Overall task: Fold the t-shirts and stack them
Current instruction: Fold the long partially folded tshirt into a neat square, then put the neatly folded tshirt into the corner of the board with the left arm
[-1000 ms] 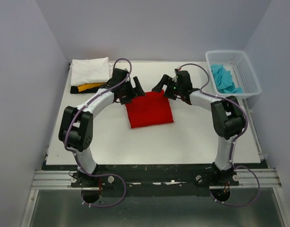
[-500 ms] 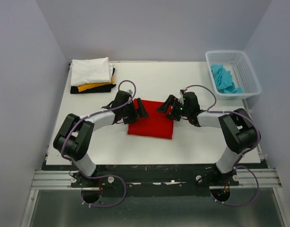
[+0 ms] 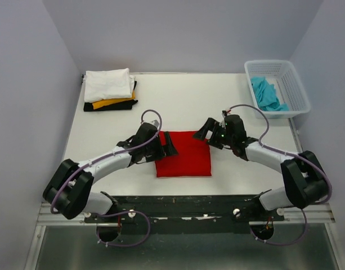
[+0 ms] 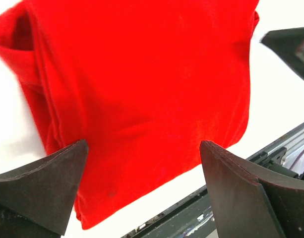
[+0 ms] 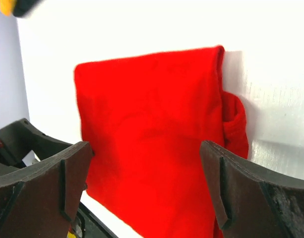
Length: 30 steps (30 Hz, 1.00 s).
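Red t-shirt (image 3: pixel 183 154): lay folded, near centre.
Left gripper (image 3: pixel 169 144): fingers were apart, at shirt's left edge.
Right gripper (image 3: pixel 205 130): fingers were apart, at far-right corner.

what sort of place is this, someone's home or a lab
Most likely a robotics lab test cell, not a home: two white-and-black robot arms bolted to a metal rail, a plain white table boxed in by blank pale walls, and a folded bright red t-shirt staged between them.
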{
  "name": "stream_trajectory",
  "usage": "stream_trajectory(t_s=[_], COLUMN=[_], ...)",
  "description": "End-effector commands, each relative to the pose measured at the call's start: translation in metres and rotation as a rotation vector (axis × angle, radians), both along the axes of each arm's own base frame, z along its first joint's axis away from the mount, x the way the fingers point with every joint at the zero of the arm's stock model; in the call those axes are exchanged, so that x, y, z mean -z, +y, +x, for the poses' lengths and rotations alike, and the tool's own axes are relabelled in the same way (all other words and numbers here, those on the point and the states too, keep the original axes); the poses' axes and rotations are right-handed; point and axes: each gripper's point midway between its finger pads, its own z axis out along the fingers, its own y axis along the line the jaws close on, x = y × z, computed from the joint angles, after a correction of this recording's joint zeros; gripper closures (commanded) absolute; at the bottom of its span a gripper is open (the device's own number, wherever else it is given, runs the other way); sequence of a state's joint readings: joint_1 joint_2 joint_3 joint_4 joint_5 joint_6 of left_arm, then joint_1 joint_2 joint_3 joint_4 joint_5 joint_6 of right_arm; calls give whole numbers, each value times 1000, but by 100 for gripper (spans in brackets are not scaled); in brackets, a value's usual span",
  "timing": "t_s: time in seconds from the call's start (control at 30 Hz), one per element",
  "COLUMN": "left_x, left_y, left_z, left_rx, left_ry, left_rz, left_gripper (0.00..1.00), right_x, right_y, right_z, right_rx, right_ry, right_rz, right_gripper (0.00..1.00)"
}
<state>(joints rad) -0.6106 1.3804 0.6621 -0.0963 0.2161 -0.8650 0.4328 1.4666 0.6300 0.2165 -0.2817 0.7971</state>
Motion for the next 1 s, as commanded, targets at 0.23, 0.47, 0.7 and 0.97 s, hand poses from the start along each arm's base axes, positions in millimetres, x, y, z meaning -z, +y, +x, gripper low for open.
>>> stream_trajectory(t_s=[0.23, 0.47, 0.7, 0.97], left_x=[6, 33, 59, -18], left_y=[69, 35, 5, 59], left_z=[24, 28, 20, 93], left_rx=[-220, -105, -111, -295], left_ry=[11, 115, 179, -76], left_rz=[224, 180, 342, 753], left_gripper=[1, 21, 100, 100], right_x=[-37, -40, -36, -32], right_y=[-30, -41, -58, -70], right_z=[-18, -21, -16, -18], right_rx=[77, 112, 212, 254], right_ry=[-104, -115, -118, -135], right_rz=[-49, -82, -125, -164], right_gripper=[0, 0, 0, 0])
